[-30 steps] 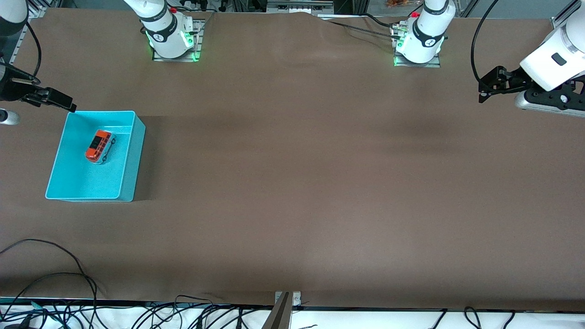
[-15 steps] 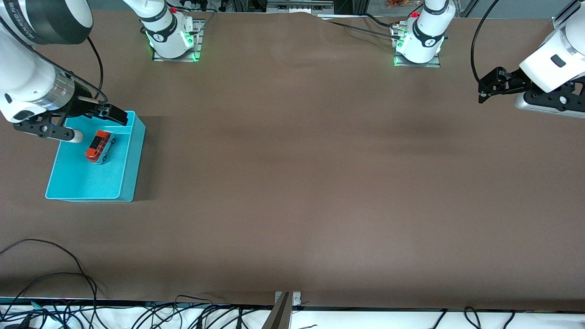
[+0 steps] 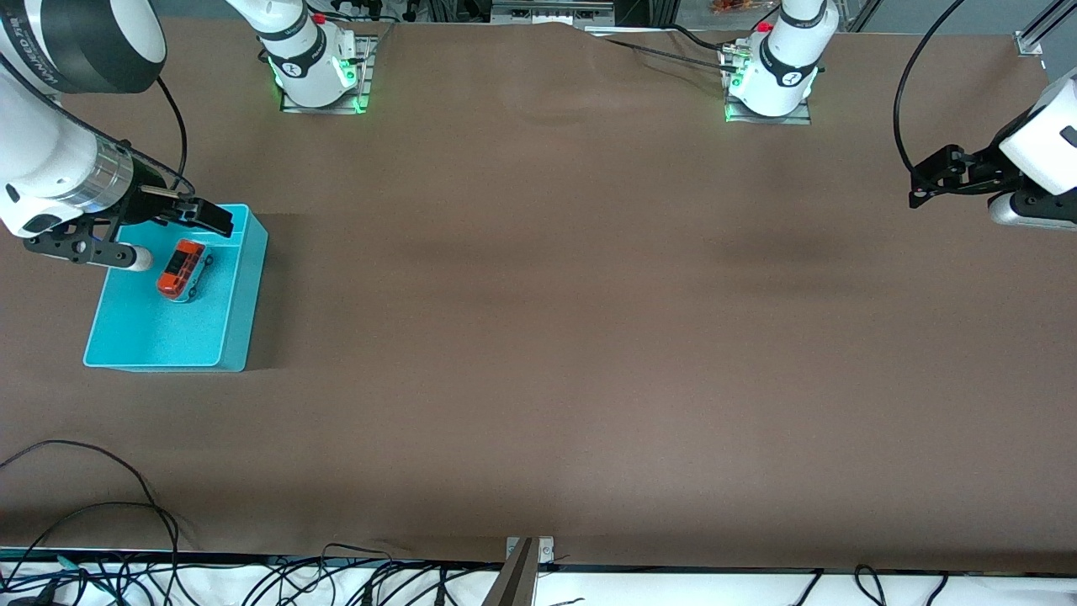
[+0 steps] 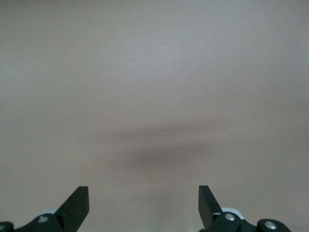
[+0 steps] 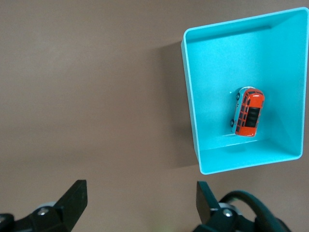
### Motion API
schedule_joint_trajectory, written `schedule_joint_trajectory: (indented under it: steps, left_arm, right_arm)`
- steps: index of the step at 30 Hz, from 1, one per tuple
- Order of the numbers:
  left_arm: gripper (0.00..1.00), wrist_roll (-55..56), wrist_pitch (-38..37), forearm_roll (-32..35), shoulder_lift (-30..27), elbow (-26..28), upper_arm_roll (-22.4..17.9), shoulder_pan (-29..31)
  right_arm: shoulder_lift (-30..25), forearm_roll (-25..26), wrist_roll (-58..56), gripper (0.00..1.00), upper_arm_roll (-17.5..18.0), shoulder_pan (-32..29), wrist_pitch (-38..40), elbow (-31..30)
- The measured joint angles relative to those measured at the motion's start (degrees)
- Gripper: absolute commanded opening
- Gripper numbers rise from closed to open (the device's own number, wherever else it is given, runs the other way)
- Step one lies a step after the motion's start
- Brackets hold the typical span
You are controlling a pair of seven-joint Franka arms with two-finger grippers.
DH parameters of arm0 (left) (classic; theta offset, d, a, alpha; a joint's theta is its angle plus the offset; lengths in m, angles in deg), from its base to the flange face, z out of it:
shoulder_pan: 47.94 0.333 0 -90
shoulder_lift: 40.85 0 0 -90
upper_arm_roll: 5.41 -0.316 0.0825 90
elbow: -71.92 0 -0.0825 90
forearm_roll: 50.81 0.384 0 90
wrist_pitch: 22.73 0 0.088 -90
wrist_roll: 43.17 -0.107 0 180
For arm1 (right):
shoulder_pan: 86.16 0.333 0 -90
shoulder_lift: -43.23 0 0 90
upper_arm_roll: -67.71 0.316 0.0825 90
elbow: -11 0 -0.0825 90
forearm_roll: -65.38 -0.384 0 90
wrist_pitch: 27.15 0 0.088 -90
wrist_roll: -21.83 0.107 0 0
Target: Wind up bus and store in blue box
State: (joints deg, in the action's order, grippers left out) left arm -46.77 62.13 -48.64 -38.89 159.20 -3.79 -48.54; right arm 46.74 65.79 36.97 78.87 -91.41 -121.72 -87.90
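Front view: the bus (image 3: pixel 182 268) sits in the blue box (image 3: pixel 240 290) at the right arm's end of the desk (image 3: pixel 538 337), its long axis running about 1 to 7 o'clock. The right tool (image 3: pixel 172 231), jaws wide and empty, hovers over the box's rim nearest the bases, so it's clearly the closer one.

Left wrist view: the left tool (image 4: pixel 144 203), wide open and empty, waits over bare desk.

Right wrist view: the bus is at about 2 o'clock from the right tool's fingers.

In the front view the right end effector (image 3: pixel 160 231) covers one corner of the blue box (image 3: pixel 240 295), and that arm is cut off at the frame's nine o'clock edge. The left end effector (image 3: pixel 921 181) shows only partly, its arm cropped at three o'clock.
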Motion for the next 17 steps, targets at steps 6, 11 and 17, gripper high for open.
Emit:
schedule_joint_trajectory:
  steps: [6, 11, 17]
  left_arm:
    - [1.0, 0.0, 0.0, 0.0, 0.06, -0.3, 0.05, 0.04]
    - [1.0, 0.0, 0.02, 0.0, 0.16, -0.37, 0.06, 0.04]
    - [1.0, 0.0, 0.08, 0.0, 0.44, -0.39, 0.06, 0.04]
  right_arm:
    - [0.0, 0.0, -4.45, 1.0, -0.1, -0.1, 0.15, 0.01]
    - [0.0, 0.0, -8.55, 1.0, -0.49, -0.35, 0.94, 0.02]
    - [0.0, 0.0, -11.24, 1.0, -0.97, -0.71, 1.75, 0.22]
